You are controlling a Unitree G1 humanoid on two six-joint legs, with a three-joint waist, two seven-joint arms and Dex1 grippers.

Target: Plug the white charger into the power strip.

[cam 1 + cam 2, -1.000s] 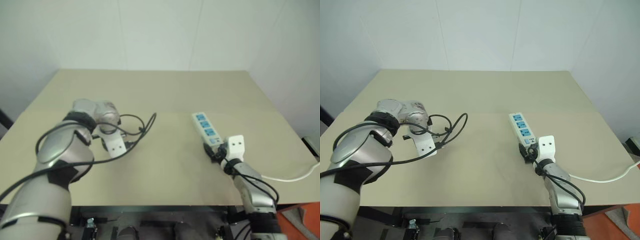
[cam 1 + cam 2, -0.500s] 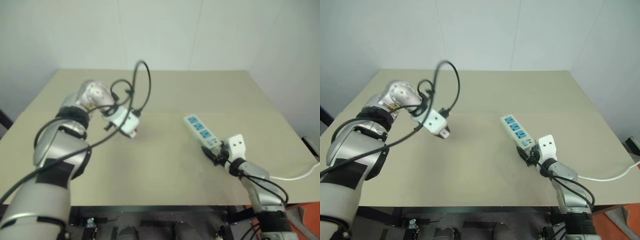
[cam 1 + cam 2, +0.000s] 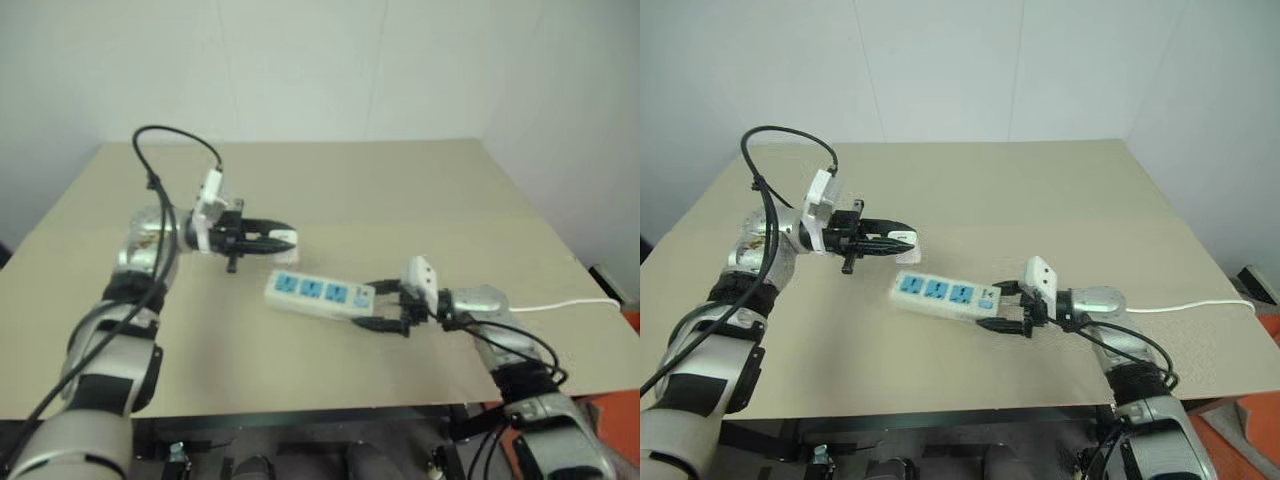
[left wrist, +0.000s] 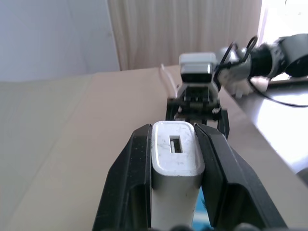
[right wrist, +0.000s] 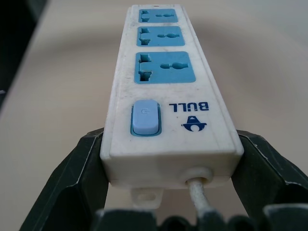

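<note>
While clamped (left tool point(image 4: 173, 159)), white charger point(image 4: 175, 163)

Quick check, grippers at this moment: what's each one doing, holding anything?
Left gripper: shut on the white charger, held above the table.
Right gripper: fingers clasp the cord end of the power strip.

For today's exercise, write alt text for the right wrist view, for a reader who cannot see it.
The power strip lies lengthwise between the right gripper's two black fingers, which hold its cord end, one on each side. Its top shows three blue sockets, a blue switch and a thin white cord, over a beige table.
</note>
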